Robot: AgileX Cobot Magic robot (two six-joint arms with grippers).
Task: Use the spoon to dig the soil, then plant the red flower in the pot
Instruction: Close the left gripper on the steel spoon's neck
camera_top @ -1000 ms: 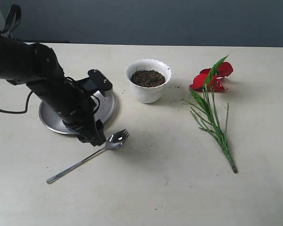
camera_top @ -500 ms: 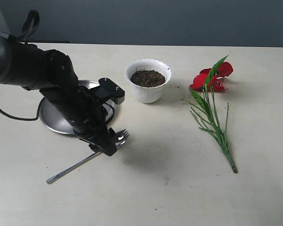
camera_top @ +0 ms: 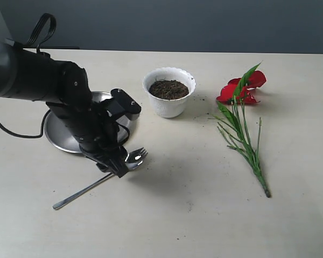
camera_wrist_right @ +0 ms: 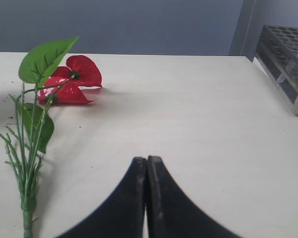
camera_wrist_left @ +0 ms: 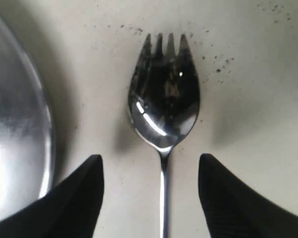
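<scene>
The silver spoon (camera_top: 97, 185) lies flat on the table, its notched bowl (camera_wrist_left: 164, 101) pointing toward the white pot (camera_top: 168, 92). Dark soil (camera_top: 168, 89) fills the pot. My left gripper (camera_top: 117, 165) is low over the spoon's neck and stands open; its two fingers straddle the handle (camera_wrist_left: 164, 198) without touching it. The red flower (camera_top: 241, 88) lies on the table at the right, stem toward the front. In the right wrist view the flower (camera_wrist_right: 72, 79) lies to the left of my right gripper (camera_wrist_right: 147, 159), which is shut on nothing. That arm does not show in the exterior view.
A round steel plate (camera_top: 64, 134) sits behind my left arm, close beside the spoon (camera_wrist_left: 20, 148). Specks of soil dot the table near the pot. A rack of tubes (camera_wrist_right: 288, 64) stands at the table's edge in the right wrist view.
My left arm has moved right and down over the spoon's neck, so the fingers now sit either side of the handle. The right gripper has stayed shut.
</scene>
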